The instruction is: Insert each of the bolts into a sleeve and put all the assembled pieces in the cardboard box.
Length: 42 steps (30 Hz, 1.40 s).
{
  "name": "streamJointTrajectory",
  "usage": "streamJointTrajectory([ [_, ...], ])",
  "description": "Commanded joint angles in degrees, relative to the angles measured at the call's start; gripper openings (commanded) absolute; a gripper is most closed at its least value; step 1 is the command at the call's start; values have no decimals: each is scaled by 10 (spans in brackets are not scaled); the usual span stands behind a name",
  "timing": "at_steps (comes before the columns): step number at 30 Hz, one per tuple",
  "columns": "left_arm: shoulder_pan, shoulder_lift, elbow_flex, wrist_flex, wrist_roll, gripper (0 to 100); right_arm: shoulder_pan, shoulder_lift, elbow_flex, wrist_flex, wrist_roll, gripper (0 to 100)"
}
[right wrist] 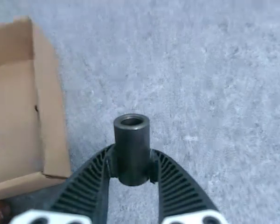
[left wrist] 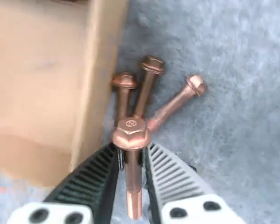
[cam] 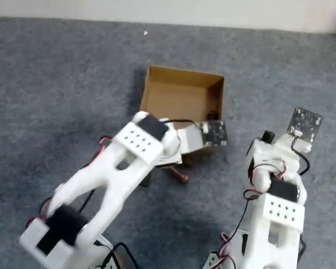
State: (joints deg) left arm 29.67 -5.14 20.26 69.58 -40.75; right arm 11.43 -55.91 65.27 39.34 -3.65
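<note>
Misalignment could have jammed insertion: beside the cardboard box (cam: 182, 75), the left gripper (left wrist: 129, 154) clamped a bolt (left wrist: 130, 133) and the right gripper (right wrist: 131, 156) clamped a sleeve (right wrist: 131, 137).

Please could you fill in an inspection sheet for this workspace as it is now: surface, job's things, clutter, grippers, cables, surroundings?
Surface: grey carpet, no marks seen.
Job's things: the cardboard box is open, with a dark piece seen inside. Three loose bolts lie fanned out on the carpet beside a box wall. One bolt and one sleeve are held, not yet joined.
Clutter: a small white scrap on the carpet, beyond the box.
Grippers: the left gripper is shut on the bolt's shank, just below the head. The right gripper is shut on the sleeve, whose bore is empty.
Cables: red and black wires run on both arms.
Surroundings: a pale strip lies beyond the carpet's far edge.
</note>
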Motion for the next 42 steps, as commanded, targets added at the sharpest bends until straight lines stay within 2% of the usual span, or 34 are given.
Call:
streamJointTrajectory([
  [1,-2,-119,11,-2,74,5,0,-85,-22,32,0,6],
  [10,-2,-306,66,-2,192,6,-109,-229,40,40,62,6],
  [17,-3,-453,142,-2,289,6,-166,-322,81,42,57,6],
  [22,-44,-528,160,-23,374,6,-203,-382,110,40,59,6],
  [26,-74,-566,191,-87,452,6,-228,-413,127,40,58,6],
  [34,-74,-645,305,-273,565,6,-343,-454,152,39,61,6],
  [39,-74,-684,369,-360,581,6,-405,-487,189,32,61,6],
  [42,-73,-693,385,-385,582,6,-429,-495,226,-14,61,6],
])
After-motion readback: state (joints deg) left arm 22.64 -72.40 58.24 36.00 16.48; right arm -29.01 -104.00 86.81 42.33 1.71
